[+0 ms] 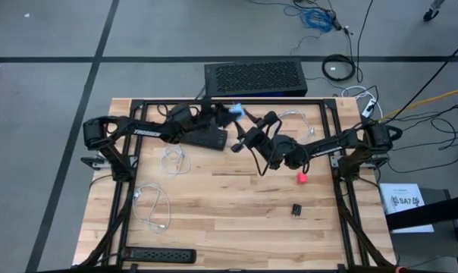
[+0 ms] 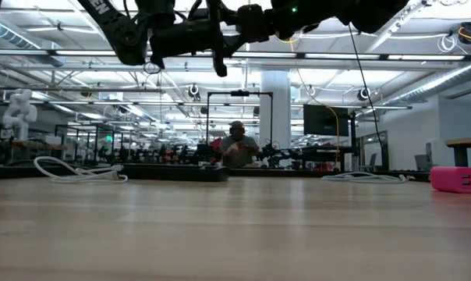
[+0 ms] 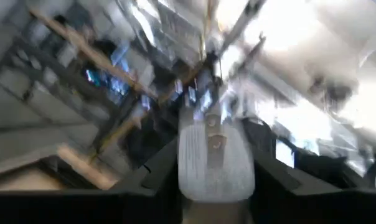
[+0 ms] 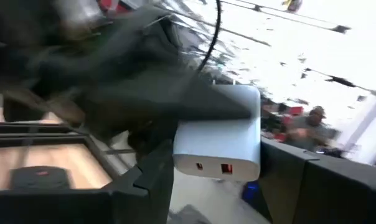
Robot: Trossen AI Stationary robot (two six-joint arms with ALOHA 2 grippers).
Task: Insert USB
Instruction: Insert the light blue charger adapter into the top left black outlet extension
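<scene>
A white charger block with two ports on its face hangs in the air over the table's far middle, pale blue-white in the high view. My left gripper reaches it from the table's left and my right gripper from the right; both have it between their fingers. In the left wrist view the block shows its pronged end. A white cable lies loose on the wood just right of the grippers. The USB plug itself I cannot make out. My left gripper has the charger's pronged end between its two fingers, coming nearly level from the table's left. The block is clear of the table. Blur hides whether both fingers press on it. My right gripper has the charger's port end between its two fingers, one on each narrow side, coming nearly level from the table's right. The port face points back along the fingers. The charger is lifted clear, and its far end is covered by the left gripper.
A pink block and a small black piece lie right of centre. White cables lie at the left, and a black power strip lies at the near edge. A black box stands beyond the far edge. A person sits far behind.
</scene>
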